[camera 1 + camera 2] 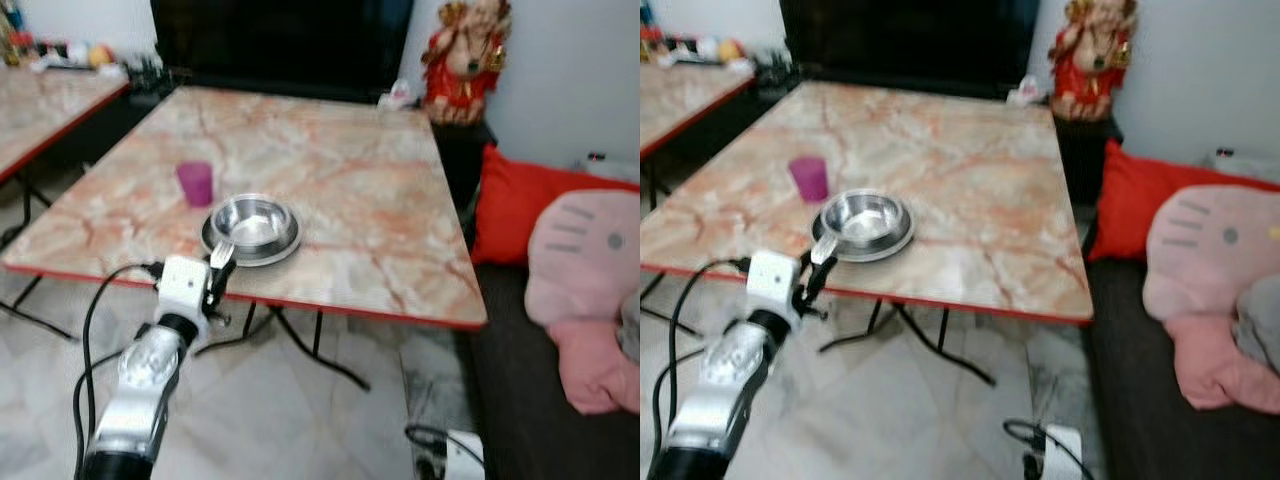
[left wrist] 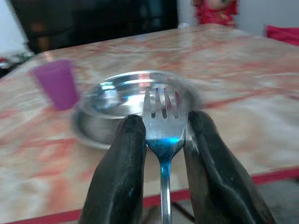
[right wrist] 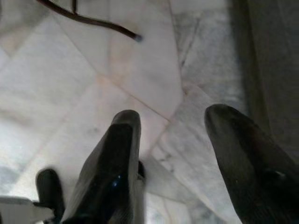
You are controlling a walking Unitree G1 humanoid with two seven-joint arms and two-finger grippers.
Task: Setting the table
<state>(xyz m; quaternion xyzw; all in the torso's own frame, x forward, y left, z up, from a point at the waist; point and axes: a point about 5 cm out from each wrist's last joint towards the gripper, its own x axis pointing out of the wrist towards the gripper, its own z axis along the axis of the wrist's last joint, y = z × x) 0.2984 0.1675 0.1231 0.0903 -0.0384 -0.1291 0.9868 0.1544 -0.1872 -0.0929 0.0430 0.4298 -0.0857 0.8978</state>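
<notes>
From the left eye view, the left gripper [image 1: 222, 262] stood at the near edge of the marble-patterned table [image 1: 380, 210], its jaws clenched on a fork [image 1: 221, 254] just short of the steel bowl [image 1: 252, 226], which sat on a steel plate [image 1: 285, 249] with a purple cup [image 1: 195, 183] just beside it to the robot's left. Bowl and cup looked already laid near the edge, probably so that the fork could go down beside them. The right eye view gave the same arrangement, the fork's head reaching over the table edge towards the plate rim. In the left wrist view, the fork was pinched at its neck between the two black fingers [image 2: 122, 163], its long axis running along them, handle back towards the wrist and tines pointing ahead at the bowl; that grip seemed to keep it steady and lined up for laying down. In the right wrist view, the right gripper [image 3: 173, 123] hung idle over the pale tiled floor [image 3: 70, 84], jaws released and holding nothing.
</notes>
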